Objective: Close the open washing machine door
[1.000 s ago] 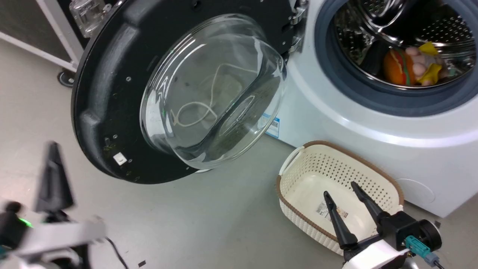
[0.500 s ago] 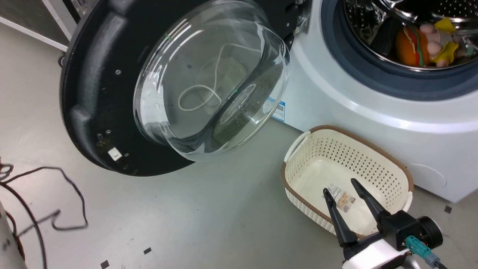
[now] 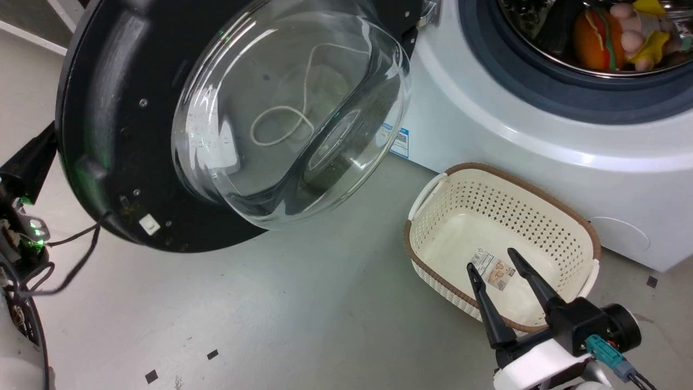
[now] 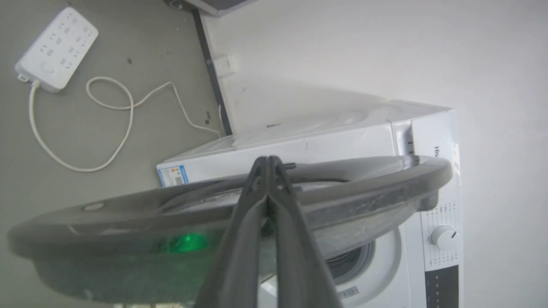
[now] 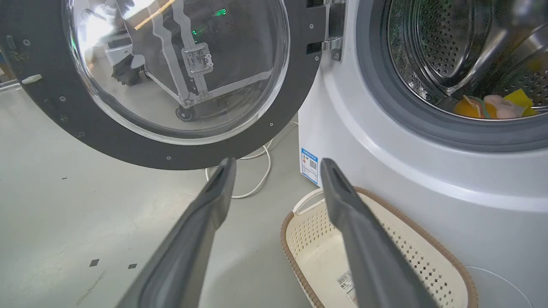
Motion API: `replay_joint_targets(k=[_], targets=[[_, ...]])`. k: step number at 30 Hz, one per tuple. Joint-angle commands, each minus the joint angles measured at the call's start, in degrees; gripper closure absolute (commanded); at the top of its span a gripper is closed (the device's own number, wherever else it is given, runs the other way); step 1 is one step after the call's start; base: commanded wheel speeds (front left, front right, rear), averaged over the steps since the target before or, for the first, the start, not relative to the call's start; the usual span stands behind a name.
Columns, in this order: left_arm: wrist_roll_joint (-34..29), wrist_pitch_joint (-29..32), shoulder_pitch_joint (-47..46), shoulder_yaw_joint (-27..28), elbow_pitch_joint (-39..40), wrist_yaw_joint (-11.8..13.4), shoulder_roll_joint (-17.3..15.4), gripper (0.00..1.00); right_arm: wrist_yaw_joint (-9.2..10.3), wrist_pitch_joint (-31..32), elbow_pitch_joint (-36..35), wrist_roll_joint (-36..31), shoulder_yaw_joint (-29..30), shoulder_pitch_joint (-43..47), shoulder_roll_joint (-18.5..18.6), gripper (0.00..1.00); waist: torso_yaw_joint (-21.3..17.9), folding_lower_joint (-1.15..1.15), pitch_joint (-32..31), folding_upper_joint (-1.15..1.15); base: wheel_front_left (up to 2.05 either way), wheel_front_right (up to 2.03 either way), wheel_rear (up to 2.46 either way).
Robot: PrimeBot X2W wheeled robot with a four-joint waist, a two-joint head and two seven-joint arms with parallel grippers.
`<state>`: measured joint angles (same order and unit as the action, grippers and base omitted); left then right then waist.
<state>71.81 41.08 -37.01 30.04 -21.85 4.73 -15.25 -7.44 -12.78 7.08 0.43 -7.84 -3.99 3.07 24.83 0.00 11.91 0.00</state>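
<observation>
The door (image 3: 103,124) hangs wide open, swung out to the left of the white washing machine (image 3: 514,141), its glass bowl bulging out into the room. The left gripper (image 4: 267,164) sits at the door's outer edge, fingers pressed together, though I can't tell whether they touch the rim. The right gripper (image 3: 491,260) hovers over a cream basket (image 3: 541,195) on the floor, fingers apart.
</observation>
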Motion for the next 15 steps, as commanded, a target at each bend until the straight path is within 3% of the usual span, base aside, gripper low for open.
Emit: replay_joint_targets(k=[1, 6, 15], targets=[[0.91, 1.90, 0.70, -0.74, 0.68, -0.88, 0.53, 1.00, -0.05, -0.19, 0.10, -0.39, 0.02, -0.68, 0.25, 0.00, -0.31, 0.00, 0.07, 0.00, 0.00, 0.00, 0.00], [4.50, 8.09, 3.57, -1.43, 3.61, -2.33, 1.66, 1.00, -0.05, -0.28, 0.56, -0.09, 0.98, -0.60, 0.18, 0.00, -1.06, 0.00, -0.72, 0.00, 0.00, 0.00, 0.00], [8.53, 16.94, 13.21, -3.40, 12.97, -0.76, 5.81, 1.00, -0.05, -1.05, 2.30, 0.15, 4.18, 0.47, -0.09, 0.00, -2.45, 0.00, -5.49, 0.00, 0.00, 0.00, 0.00]])
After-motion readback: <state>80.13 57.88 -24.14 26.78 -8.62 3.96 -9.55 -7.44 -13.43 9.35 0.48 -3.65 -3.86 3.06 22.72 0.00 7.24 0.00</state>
